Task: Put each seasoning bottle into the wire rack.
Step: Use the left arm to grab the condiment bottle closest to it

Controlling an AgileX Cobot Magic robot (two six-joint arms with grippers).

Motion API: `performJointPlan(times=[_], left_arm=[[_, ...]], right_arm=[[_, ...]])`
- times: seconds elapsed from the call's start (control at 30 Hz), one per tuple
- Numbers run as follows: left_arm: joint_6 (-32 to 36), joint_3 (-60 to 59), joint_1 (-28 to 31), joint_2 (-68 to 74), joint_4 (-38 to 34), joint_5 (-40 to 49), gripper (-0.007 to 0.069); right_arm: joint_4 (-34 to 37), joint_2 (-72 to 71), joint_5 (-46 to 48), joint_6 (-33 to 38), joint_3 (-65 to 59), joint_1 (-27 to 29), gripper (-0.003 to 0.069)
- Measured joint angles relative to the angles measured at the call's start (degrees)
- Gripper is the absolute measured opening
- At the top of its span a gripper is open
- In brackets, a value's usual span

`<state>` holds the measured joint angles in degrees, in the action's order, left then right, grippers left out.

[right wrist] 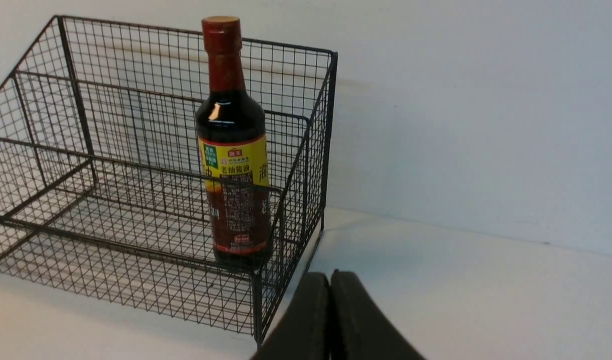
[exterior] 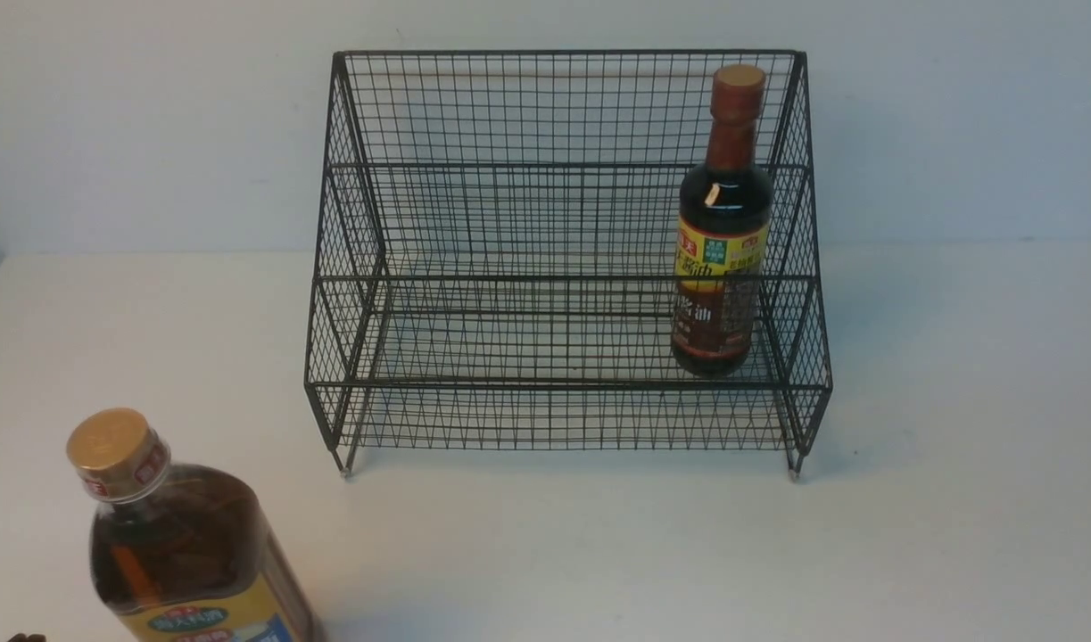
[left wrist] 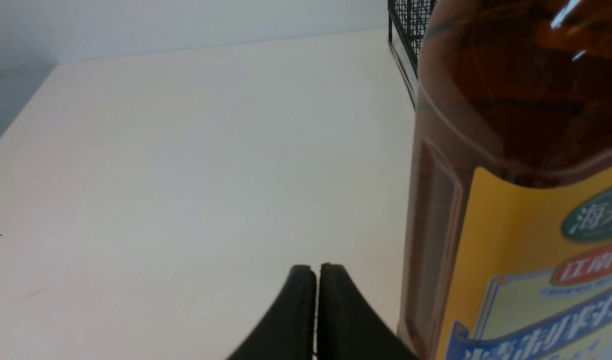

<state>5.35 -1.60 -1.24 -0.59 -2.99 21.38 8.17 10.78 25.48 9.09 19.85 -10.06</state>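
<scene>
The black wire rack (exterior: 563,276) stands at the back middle of the white table. A slim dark seasoning bottle (exterior: 722,223) with a reddish-brown cap stands upright on the rack's lower tier at its right end, also in the right wrist view (right wrist: 233,145). The large amber seasoning bottle (exterior: 179,553) with a gold cap stands on the table at the front left, outside the rack. My left gripper (left wrist: 316,267) is shut and empty, right beside this bottle (left wrist: 521,200). My right gripper (right wrist: 330,275) is shut and empty, well away from the rack.
A pale wall (exterior: 955,116) runs directly behind the rack. The table's left edge (left wrist: 20,115) shows in the left wrist view. Neither arm shows in the front view, apart from a small dark bit (exterior: 26,637) at the bottom left corner.
</scene>
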Motion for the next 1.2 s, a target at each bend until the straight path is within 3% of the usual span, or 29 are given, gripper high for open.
performJointPlan(times=[0.17, 0.3, 0.93, 1.2], left_arm=[[0.0, 0.0, 0.0, 0.0, 0.0, 0.0, -0.0008], [0.0, 0.0, 0.0, 0.0, 0.0, 0.0, -0.0012], [0.0, 0.0, 0.0, 0.0, 0.0, 0.0, -0.0012], [0.0, 0.0, 0.0, 0.0, 0.0, 0.0, -0.0012]], right_arm=[[0.63, -0.19, -13.86, -0.05, -6.9, 0.0, -0.0015], [0.67, -0.19, -17.49, -0.05, -8.5, 0.0, -0.0015], [-1.33, -2.28, -12.07, -0.05, -13.15, 0.06, -0.0015], [-5.86, -8.5, -7.0, -0.05, -21.15, 6.9, -0.0015]])
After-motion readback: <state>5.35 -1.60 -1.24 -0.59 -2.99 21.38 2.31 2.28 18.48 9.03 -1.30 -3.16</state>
